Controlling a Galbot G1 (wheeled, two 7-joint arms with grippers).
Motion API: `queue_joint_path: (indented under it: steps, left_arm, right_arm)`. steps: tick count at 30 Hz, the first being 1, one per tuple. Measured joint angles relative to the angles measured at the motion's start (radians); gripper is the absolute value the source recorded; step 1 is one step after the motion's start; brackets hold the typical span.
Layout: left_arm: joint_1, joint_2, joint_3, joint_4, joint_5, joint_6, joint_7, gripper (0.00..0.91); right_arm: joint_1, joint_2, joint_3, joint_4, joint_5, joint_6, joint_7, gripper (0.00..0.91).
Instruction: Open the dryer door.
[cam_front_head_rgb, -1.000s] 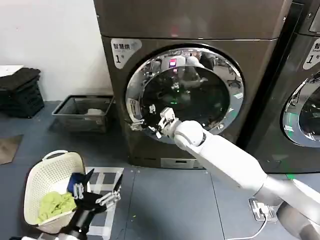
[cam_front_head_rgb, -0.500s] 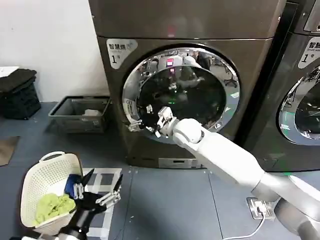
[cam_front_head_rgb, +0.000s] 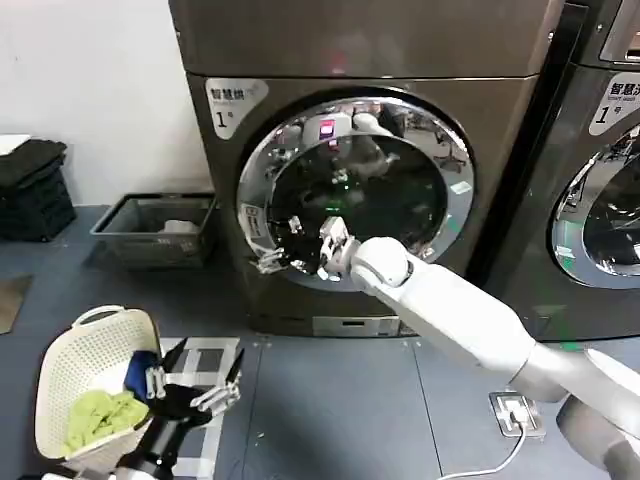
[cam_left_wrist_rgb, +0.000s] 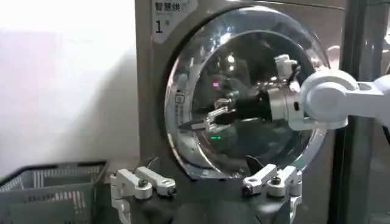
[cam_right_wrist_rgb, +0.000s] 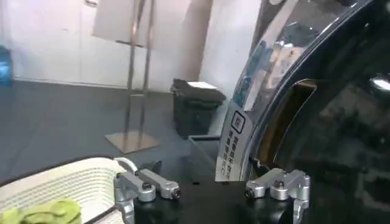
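The dryer door is a large round porthole with a wide, shiny chrome rim and a dark tinted glass centre, set in the front of the bronze-brown machine marked "1". A small white label sits on the rim at its left edge, and the chrome mirrors the room. The right gripper is at the door's lower left rim, beside that label, fingers spread apart and closed on nothing that can be made out; whether they touch the rim cannot be told. The left gripper hangs low in front of the door, its fingers wide apart and empty, next to a white laundry basket holding green cloth.
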Motion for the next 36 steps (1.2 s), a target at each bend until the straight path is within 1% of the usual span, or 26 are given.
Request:
queue_joint_path:
  steps: [13,18,28,36]
  left_arm:
    - [-0.008,0.012,-0.006,0.002,-0.009,0.000,0.001,0.907]
    - [-0.025,0.026,-0.014,0.007,-0.031,0.007,0.008,0.907]
    - [-0.070,0.080,-0.073,0.008,-0.143,0.031,0.038,0.907]
    - [-0.115,0.123,-0.168,0.017,-0.274,0.087,0.043,0.907]
  right_arm:
    - [0.002,-0.079,-0.029,0.101,0.002,0.031,-0.123,0.907]
    - [-0.003,-0.120,-0.034,0.153,0.021,0.034,-0.145,0.907]
    - [-0.027,-0.209,-0.021,0.262,0.043,0.039,-0.180,0.907]
    - [-0.053,-0.292,-0.008,0.342,0.046,0.065,-0.224,0.907]
